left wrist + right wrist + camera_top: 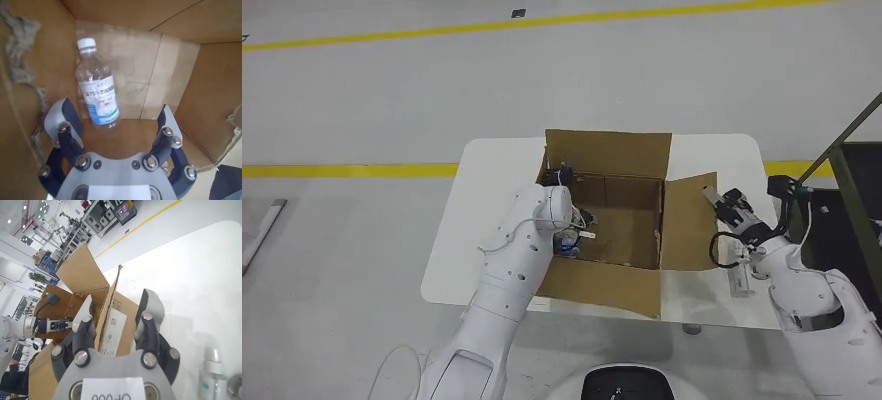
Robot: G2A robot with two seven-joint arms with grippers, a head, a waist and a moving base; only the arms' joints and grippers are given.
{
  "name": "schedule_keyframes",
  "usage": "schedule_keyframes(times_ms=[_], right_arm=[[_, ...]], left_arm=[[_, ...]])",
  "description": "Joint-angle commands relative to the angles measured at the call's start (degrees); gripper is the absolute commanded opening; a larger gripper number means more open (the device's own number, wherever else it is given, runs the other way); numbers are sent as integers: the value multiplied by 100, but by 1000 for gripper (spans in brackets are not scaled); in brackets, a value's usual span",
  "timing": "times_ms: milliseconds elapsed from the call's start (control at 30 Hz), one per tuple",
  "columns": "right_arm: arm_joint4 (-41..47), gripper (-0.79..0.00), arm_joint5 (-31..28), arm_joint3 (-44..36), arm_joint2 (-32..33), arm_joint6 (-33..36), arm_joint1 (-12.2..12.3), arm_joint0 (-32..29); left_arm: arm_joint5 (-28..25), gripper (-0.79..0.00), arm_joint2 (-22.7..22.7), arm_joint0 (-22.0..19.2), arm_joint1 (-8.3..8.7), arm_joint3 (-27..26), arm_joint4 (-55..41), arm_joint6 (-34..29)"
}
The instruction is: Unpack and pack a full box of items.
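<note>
An open cardboard box point(607, 155) stands on the white table point(492, 200). On its floor lies a clear plastic bottle point(98, 89) with a white cap and a blue and white label. My left gripper point(115, 106) is down inside the box, open, with the bottle's base just past its fingertips and nearer one finger point(69, 109). My right gripper point(118, 295) is open at the box's right side, and the folded-out right flap point(111, 306) is between its fingers. From above, that gripper point(722, 205) sits beside the flap point(689, 220).
A small clear spray bottle point(211, 370) lies on the table by my right arm, also seen from above point(737, 280). The box's inner walls are torn in places point(19, 56). A green frame point(852, 170) borders the table's right side. Bare table lies left of the box.
</note>
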Motion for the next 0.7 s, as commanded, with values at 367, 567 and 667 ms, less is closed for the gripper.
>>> schedule_keyframes(times_ms=[367,567,667], right_arm=[[-3165,0,443,-609,753,1315,296,-559],[-3921,0,-38,-627,432,2292,361,-674],[-3969,0,-27,-632,395,2297,361,-665]], left_arm=[[-392,0,-455,715,216,-2397,343,-548],[-528,0,-532,894,253,-2792,300,-588],[-565,0,-520,902,258,-2807,296,-560]])
